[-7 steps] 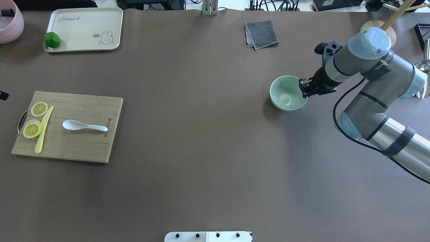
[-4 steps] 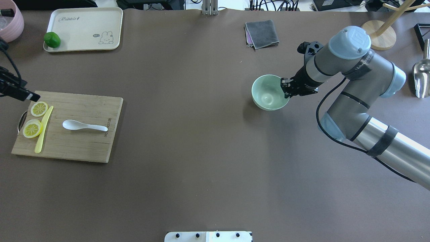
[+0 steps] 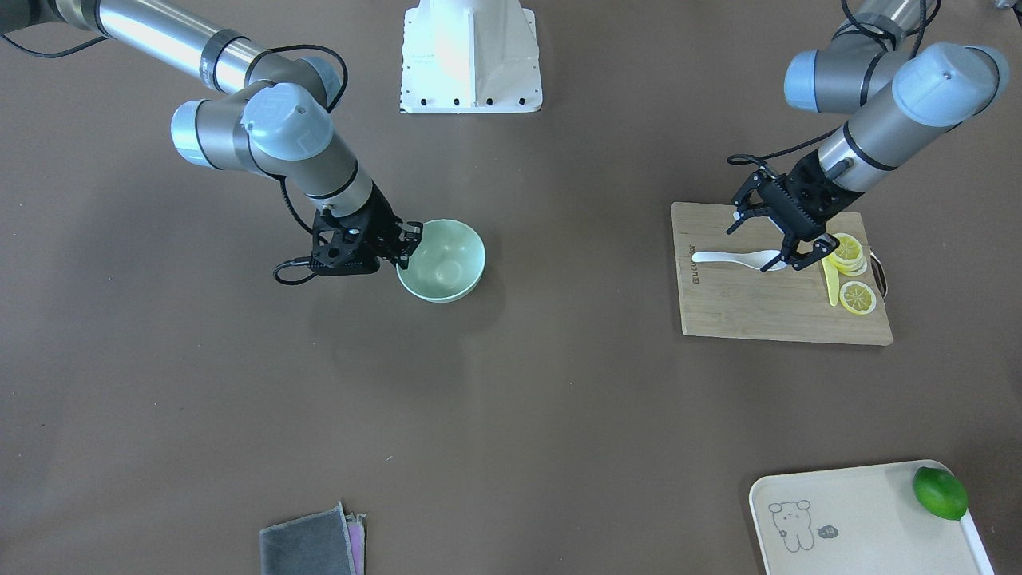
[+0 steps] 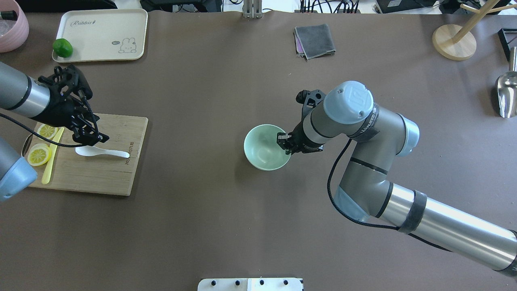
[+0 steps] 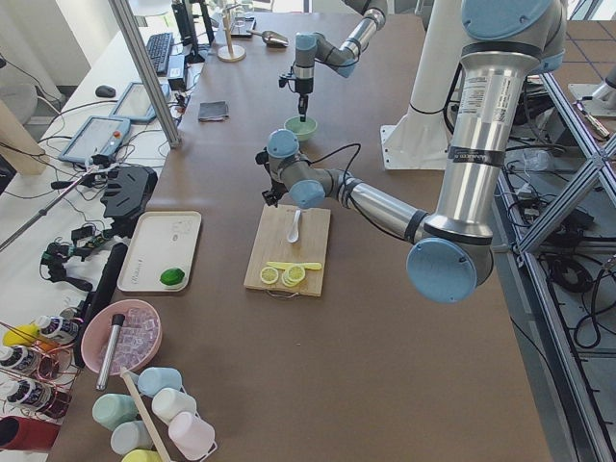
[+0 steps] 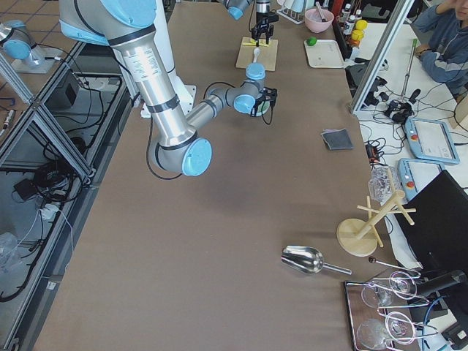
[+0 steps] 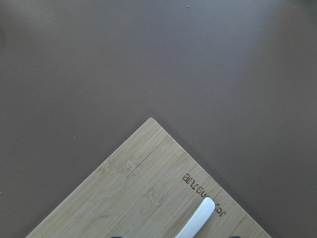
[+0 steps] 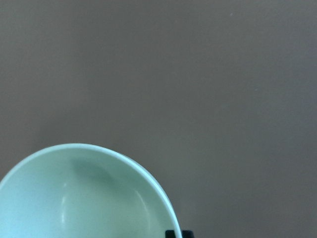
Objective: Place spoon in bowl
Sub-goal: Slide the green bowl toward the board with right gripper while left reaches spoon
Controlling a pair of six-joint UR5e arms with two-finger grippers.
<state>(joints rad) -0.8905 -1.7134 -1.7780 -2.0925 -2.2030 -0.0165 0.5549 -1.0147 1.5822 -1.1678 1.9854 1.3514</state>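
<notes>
The white spoon (image 4: 106, 152) lies on the wooden cutting board (image 4: 93, 171), handle pointing right; it also shows in the front view (image 3: 722, 257) and its handle tip in the left wrist view (image 7: 197, 221). My left gripper (image 4: 89, 139) hangs open just over the spoon's scoop, fingers spread to either side in the front view (image 3: 762, 247). The mint-green bowl (image 4: 262, 147) is near the table's middle. My right gripper (image 4: 284, 142) is shut on its right rim; the front view (image 3: 407, 239) shows the same. The bowl is empty (image 8: 74, 198).
Lemon slices (image 4: 39, 154) and a yellow knife (image 4: 52, 155) lie on the board's left end. A cream tray (image 4: 101, 34) with a lime (image 4: 62, 47) is at the back left. A grey cloth (image 4: 315, 40) lies at the back. A metal scoop (image 4: 507, 93) is far right.
My right arm has carried the bowl left and nearer, from the right side toward the table's middle. My left arm has come in from the left edge and now hovers over the spoon.
</notes>
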